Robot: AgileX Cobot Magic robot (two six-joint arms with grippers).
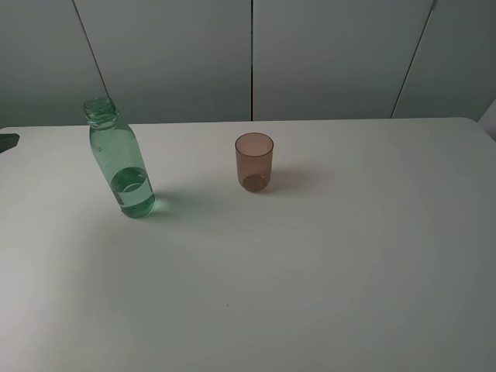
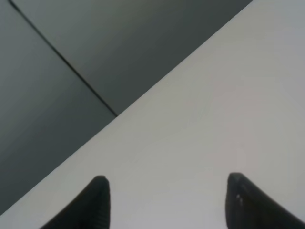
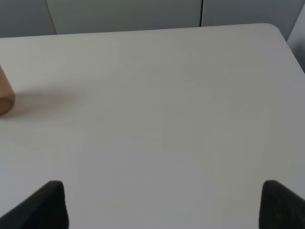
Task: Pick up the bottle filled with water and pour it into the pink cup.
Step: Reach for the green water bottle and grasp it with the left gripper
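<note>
The green-tinted bottle (image 1: pixel 120 159) stands upright on the white table (image 1: pixel 310 271) at the left, capless, with water in its lower third. The pink cup (image 1: pixel 254 162) stands upright to its right, near the table's middle, apart from the bottle. A sliver of the cup's base (image 3: pixel 5 98) shows at the edge of the right wrist view. My left gripper (image 2: pixel 167 200) is open over bare table near the table's edge, holding nothing. My right gripper (image 3: pixel 162 205) is wide open over bare table, holding nothing. Only the tip of my left gripper shows in the exterior high view.
Grey wall panels (image 1: pixel 256 54) stand behind the table's far edge. The tip of my left gripper shows at the far left edge of the table. The table's rounded far right corner (image 1: pixel 473 124) is in view.
</note>
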